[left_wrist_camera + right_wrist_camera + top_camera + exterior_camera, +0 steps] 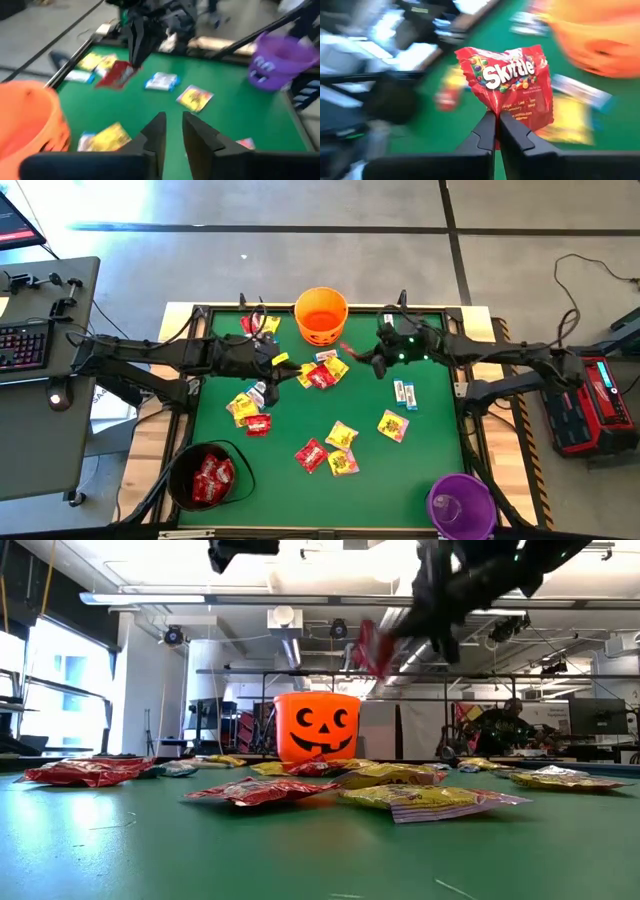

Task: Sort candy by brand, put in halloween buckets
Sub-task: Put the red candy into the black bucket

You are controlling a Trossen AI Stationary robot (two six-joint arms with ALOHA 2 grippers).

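One red Skittles packet (512, 80) hangs pinched by its lower edge in the right gripper (497, 117), upper centre of the high view beside the orange bucket (321, 316). Such a thin edge-grip could slip mid-carry. Left gripper (174, 131) hovers slightly parted, empty.

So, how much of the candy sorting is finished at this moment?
Done: red packets lie in the black round plastic bucket. In hand: the right end effector is shut on a red shiny Skittles packet. Left: many red, yellow and white-blue packets on the green table.
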